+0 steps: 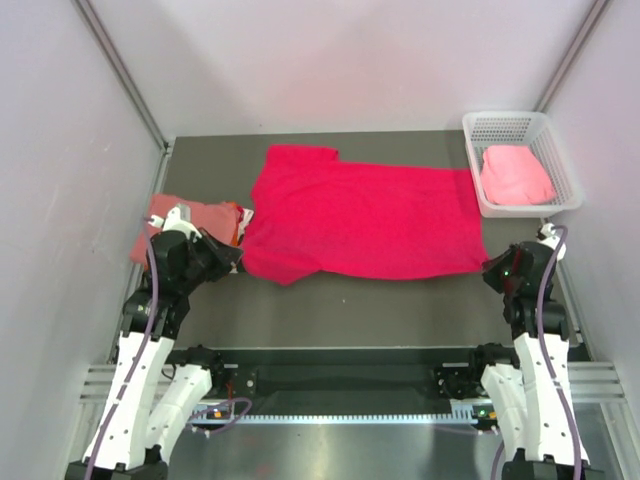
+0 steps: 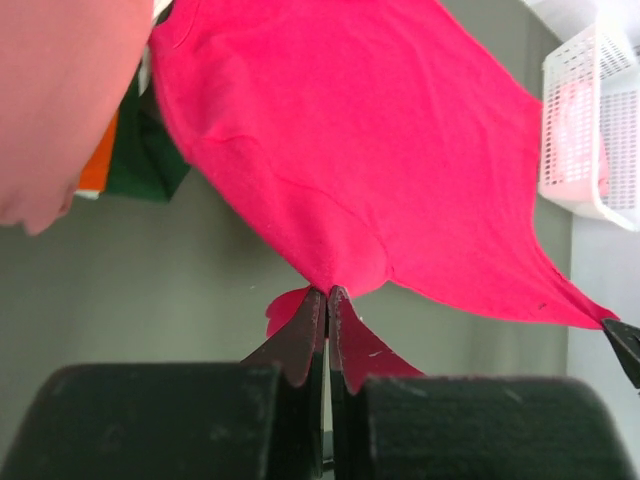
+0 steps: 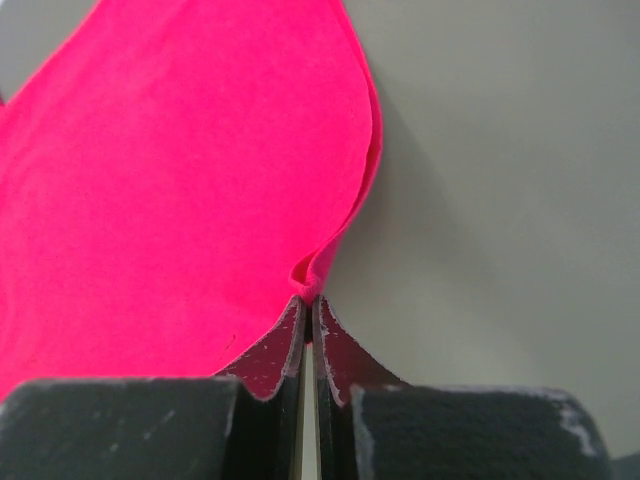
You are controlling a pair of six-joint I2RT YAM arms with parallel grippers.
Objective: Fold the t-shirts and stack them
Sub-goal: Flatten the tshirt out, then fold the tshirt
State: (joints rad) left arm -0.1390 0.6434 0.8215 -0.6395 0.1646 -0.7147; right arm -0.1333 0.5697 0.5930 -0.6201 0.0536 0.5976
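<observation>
The crimson-pink t-shirt (image 1: 360,215) is spread across the middle of the dark table (image 1: 380,310), its near edge held up off it by both grippers, with its sleeves at the left end and its hem at the right. The left gripper (image 2: 327,292) is clamped fully closed on a point of cloth at this shirt's near-left edge. The right gripper (image 3: 308,300) is likewise pinched tight on the near-right corner, where the fabric is doubled over. Just left of the crimson shirt lies the dusty salmon t-shirt (image 1: 205,213), partly under the left arm. A sliver of the orange t-shirt (image 2: 97,165) and a dark green piece (image 2: 150,150) show between the two. Beyond the crimson shirt's far-right corner stands the white mesh basket (image 1: 505,125), which holds the bunched light pink t-shirt (image 1: 515,175).
</observation>
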